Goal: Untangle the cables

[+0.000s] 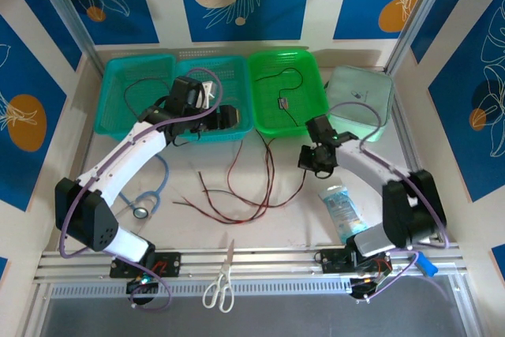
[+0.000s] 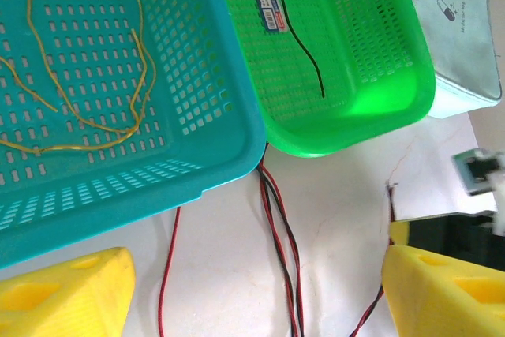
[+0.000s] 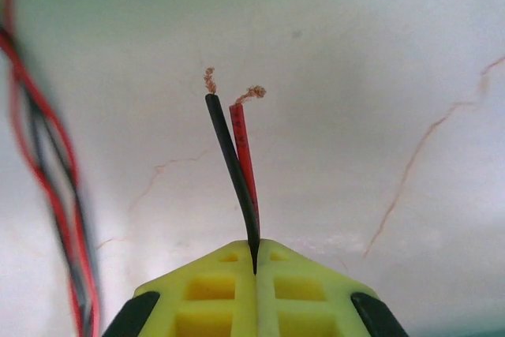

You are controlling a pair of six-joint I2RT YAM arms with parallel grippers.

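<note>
Along the back of the white table [image 1: 292,230] sat four containers in a row. The far-left teal perforated plastic basket [image 1: 106,108] held one thin dark wire [image 1: 140,84]. The left arm lay across the second teal perforated basket [image 2: 229,155] in the overhead view, but the left wrist camera gave it away: thin yellow wire loops [image 2: 142,61] on the mesh floor. Next, the bright green perforated plastic basket [image 1: 288,88] carried a thin black wire [image 2: 304,45] with a small printed tag [image 2: 270,7]. A pale lidded box [image 1: 359,96] closed the row.

The left gripper [image 2: 252,297] hung wide open, yellow fingers [image 2: 67,290] far apart, near the baskets' front edge. On the bare table lay the red and black cables [image 1: 237,195], loosely curled between the arms. The right gripper [image 3: 255,254] was clamped tight on a red-and-black paired cable end [image 3: 237,155], with frayed copper strands showing up close.

Around them were a light-blue stethoscope [image 1: 154,191] beside the left arm, white-handled scissors [image 1: 221,282] at the near rail and a blue-and-white packet [image 1: 341,207] by the right arm.
</note>
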